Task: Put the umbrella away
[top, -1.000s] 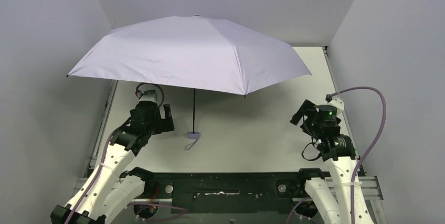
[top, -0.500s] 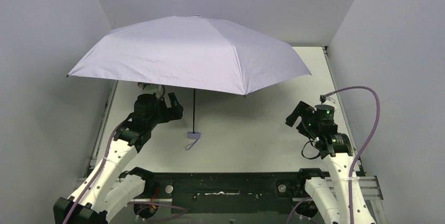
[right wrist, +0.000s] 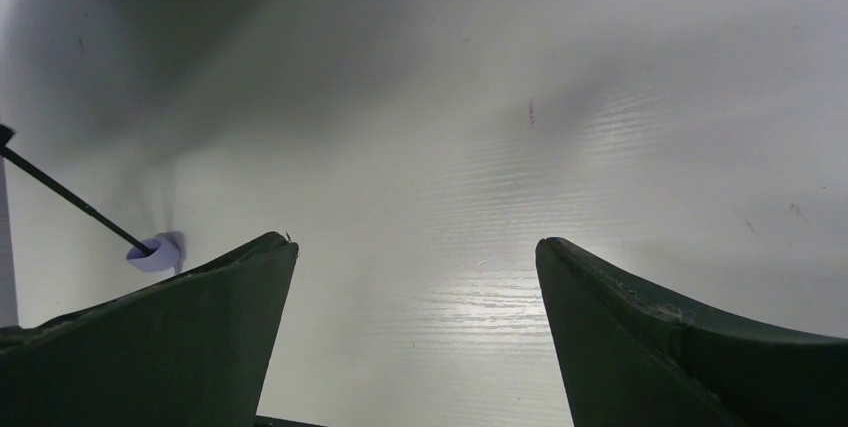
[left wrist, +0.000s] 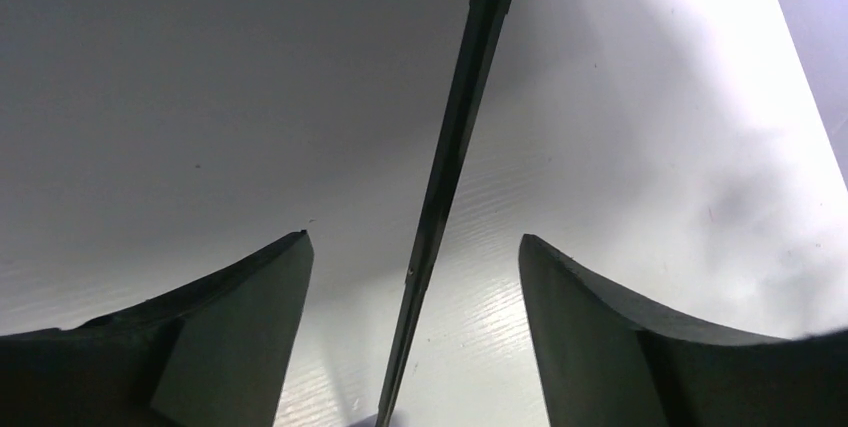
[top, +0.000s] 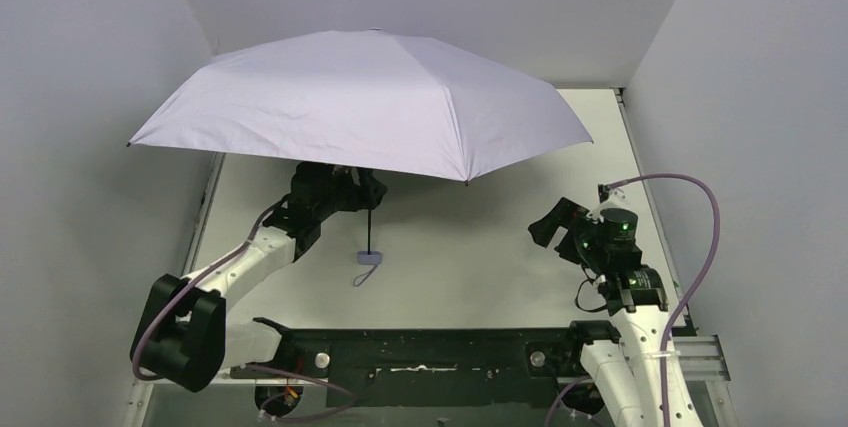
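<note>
At the near edge of the white counter [top: 470,277], my two arms rose from a black base plate [top: 430,352]. My right hand [right wrist: 415,247] hung over bare counter on the right side. Its two dark fingers [right wrist: 190,347] were spread wide with nothing between them.

My left hand [left wrist: 412,247] reached toward the middle, high up beside a thin black shaft [left wrist: 455,127]. Its fingers [left wrist: 230,327] stood apart on either side of that shaft, which ran between them without touching either one, so nothing was gripped.

The shaft belonged to the compact folding umbrella of pale lavender fabric [top: 360,97]. It lay open and tilted near the middle of the counter, resting on its canopy's rim and its small lavender handle [top: 369,258]. The wrist loop [top: 360,275] lay on the counter toward me. From my right wrist, the handle and the lower shaft showed small at the left edge, well apart from that hand.

Farther back, the spread canopy hid the far left part of the counter, between the plain grey walls [top: 90,147].
</note>
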Motion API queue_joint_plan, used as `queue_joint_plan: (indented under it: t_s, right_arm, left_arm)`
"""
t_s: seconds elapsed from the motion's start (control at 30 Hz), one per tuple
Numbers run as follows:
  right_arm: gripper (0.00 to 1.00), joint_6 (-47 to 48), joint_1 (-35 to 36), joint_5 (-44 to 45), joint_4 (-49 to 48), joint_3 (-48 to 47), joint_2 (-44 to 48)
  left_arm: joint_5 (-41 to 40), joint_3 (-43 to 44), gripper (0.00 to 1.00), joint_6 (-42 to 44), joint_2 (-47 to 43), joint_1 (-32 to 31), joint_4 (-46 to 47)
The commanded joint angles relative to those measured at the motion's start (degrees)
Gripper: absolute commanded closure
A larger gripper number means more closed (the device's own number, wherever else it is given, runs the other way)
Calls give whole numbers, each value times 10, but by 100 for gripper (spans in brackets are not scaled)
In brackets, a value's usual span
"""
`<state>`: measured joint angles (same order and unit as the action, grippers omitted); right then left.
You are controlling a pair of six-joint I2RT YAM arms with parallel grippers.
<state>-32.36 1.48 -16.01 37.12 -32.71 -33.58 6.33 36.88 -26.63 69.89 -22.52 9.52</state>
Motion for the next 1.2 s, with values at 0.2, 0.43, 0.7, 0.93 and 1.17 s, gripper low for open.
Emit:
queue_joint_plan:
  t_s: [0.2, 0.43, 0.7, 0.93, 1.17]
  right_arm:
    - [14, -26, 0, -72, -87, 34, -6]
    - [20, -110, 14, -121, -204, 120, 3]
    - [23, -177, 133, -76, -405, 143, -75]
    - [23, -185, 264, -41, -593, 49, -234]
    - [27, -186, 304, -4, -678, -63, -338]
  left_arm:
    - [53, 51, 65, 10, 78, -10, 95]
    - [69, 94, 99, 27, 52, -22, 17]
    - [69, 179, 100, 48, 1, -51, -121]
    - [87, 210, 100, 52, -14, -91, -183]
    - [78, 207, 100, 46, -34, -120, -209]
